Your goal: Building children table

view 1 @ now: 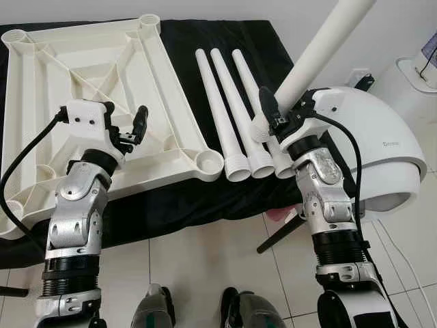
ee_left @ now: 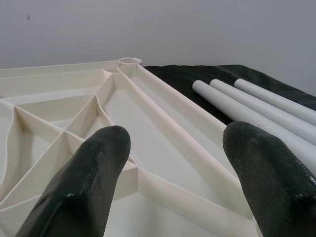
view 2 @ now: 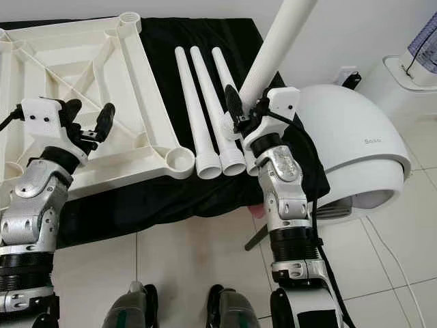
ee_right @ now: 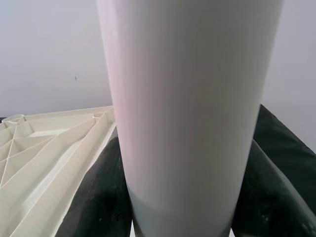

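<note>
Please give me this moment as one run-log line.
right claw: shut on leg, raised | left claw: open over tabletop, underside up | three legs on cloth

Left tool (ee_left: 173, 173): two black fingers (ee_left: 81, 182) spread apart, above the ribbed underside of a cream tabletop (ee_left: 74, 113). Beside it, three white legs (ee_left: 247, 106) on black cloth (ee_left: 182, 74).

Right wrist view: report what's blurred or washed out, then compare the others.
Right wrist view: the table leg, held in the right pincer, is soft and featureless. Left wrist view: the fingers of the left pincer are out of focus, the tabletop sharper. Eye views: evenly lit, no blur.
</note>
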You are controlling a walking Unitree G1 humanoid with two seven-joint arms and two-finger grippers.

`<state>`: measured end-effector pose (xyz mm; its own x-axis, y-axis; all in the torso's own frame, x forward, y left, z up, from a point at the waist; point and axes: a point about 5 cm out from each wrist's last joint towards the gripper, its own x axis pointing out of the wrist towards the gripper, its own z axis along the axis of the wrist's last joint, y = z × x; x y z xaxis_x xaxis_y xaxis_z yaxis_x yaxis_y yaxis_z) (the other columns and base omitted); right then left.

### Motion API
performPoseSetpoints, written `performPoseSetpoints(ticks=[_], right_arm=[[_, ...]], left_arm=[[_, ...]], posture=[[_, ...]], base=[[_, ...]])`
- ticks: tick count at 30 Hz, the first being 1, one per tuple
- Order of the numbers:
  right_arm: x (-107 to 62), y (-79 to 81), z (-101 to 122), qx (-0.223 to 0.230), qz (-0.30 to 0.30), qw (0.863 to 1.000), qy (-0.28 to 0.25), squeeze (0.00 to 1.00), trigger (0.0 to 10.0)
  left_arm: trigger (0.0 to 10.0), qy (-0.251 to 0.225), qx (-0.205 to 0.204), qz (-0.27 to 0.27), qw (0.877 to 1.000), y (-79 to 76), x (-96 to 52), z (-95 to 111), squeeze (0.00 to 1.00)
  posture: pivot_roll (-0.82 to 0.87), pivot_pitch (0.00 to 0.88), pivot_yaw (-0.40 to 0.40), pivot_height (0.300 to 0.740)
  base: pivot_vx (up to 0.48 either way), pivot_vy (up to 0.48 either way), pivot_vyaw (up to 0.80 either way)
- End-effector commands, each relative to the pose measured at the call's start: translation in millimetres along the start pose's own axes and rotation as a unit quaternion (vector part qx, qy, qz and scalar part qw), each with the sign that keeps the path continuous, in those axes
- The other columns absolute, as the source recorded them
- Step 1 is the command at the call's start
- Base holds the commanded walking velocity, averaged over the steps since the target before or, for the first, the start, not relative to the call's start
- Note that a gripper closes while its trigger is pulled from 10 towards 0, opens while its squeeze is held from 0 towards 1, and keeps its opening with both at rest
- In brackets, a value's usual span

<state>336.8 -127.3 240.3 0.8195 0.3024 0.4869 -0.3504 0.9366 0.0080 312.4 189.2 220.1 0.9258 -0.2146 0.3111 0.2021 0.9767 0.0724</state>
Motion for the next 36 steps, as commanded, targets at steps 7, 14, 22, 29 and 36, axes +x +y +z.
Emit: performPoseSetpoints(ticks=[7, 14, 22, 29, 36], right_arm=[[-2.0, -1.5, -3.1, -0.011, -0.004, 1.000, -0.001, 0.00, 10.0], [-1.1, -1.0, -2.5, -0.011, -0.003, 1.000, -0.004, 0.00, 10.0], [-0.1, -0.7, -1.9, -0.013, -0.002, 1.000, -0.006, 0.00, 10.0], [0.8, -0.8, -1.2, -0.015, -0.002, 1.000, -0.009, 0.00, 10.0], [1.1, -0.7, -1.1, -0.015, -0.001, 1.000, -0.010, 0.00, 10.0]], left_arm=[[10.0, 0.004, 0.006, 0.126, 0.992, 15.4, -3.5, -4.5, 0.00], [10.0, 0.003, 0.009, 0.127, 0.992, 16.2, -3.3, -3.8, 0.00], [10.0, -0.001, 0.014, 0.126, 0.992, 17.2, -2.7, -2.0, 0.00], [10.0, -0.002, 0.013, 0.126, 0.992, 17.5, -2.1, -1.9, 0.00], [10.0, -0.004, 0.016, 0.127, 0.992, 17.7, -1.8, -0.8, 0.00]], posture=[[0.06, 0.136, -0.065, 0.740], [0.06, 0.130, -0.066, 0.740], [0.06, 0.128, -0.066, 0.740], [0.06, 0.128, -0.065, 0.740], [0.07, 0.128, -0.065, 0.740]], base=[[0.000, 0.276, 0.00], [0.000, 0.305, 0.00], [0.000, 0.309, 0.00], [0.000, 0.310, 0.00], [0.000, 0.320, 0.00]])
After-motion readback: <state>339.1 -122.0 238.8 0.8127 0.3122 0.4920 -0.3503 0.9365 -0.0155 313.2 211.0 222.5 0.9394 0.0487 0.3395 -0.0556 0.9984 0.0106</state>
